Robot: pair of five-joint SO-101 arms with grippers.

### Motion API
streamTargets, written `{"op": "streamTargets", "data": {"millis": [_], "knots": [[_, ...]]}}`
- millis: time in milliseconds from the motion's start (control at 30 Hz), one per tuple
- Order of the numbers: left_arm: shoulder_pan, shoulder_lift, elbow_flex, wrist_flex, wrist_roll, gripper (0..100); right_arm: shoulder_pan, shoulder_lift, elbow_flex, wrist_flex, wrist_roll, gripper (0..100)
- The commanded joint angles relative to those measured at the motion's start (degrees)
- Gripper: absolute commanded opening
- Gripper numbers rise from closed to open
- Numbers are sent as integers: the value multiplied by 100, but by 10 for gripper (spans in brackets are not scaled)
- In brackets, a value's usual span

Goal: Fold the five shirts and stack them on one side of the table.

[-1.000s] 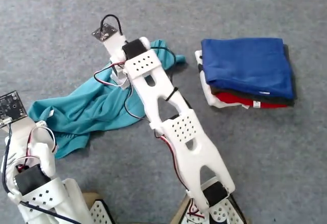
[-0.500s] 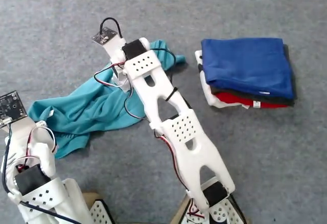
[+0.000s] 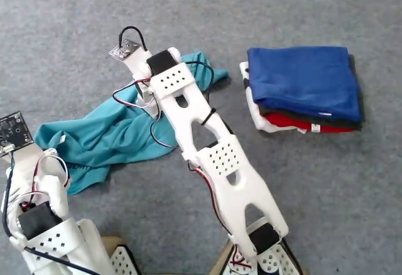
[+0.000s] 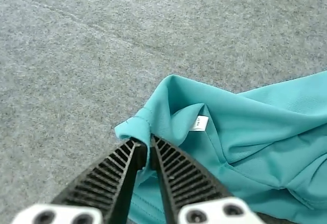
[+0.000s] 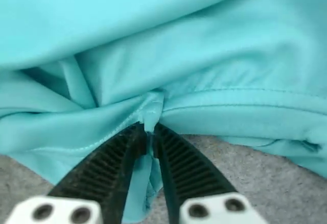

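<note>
Teal shirt (image 3: 100, 134) crumpled centre-left, seemingly the last to fold; left gripper (image 4: 147, 143) and right gripper (image 5: 149, 129) each pinch its edge; next, pull it flat.

right arm (image 3: 188, 108): in the high view it swings a little toward the left side of the table. You find the forearm and elbow both slightly left of their place a second ago.
wrist camera board (image 3: 124, 50): slides left and a touch nearer the arm bases.
right gripper (image 5: 148, 132): travels with the wrist, its pinched fold of cloth going along.
teal shirt (image 3: 107, 134): the far corner by the wrist shifts slightly rightward, and you see more of it poking out past the arm.
folded stack (image 3: 304, 86): the gap between it and that shirt corner stays about the same.
</note>
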Motion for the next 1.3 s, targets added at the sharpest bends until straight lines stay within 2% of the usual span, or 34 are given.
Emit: {"op": "streamTargets", "data": {"millis": [0, 400, 767, 1033, 1133, 1267], "knots": [[31, -70, -75, -62, 44, 29, -62, -119, -321, 44, 53, 14], [22, -44, -330, -62, 44, 29, 62, -602, -1464, 229, 35, 14], [13, -26, -479, -35, 44, 29, 897, -1921, -1789, 229, 53, 14], [48, -26, -778, 299, 44, 29, 1292, -2615, -1727, 237, 53, 15], [48, -26, -813, 299, 44, 29, 1213, -2905, -1525, 237, 53, 15], [48, -26, -989, 299, 44, 29, 905, -3714, -567, 246, 527, 15]]}}
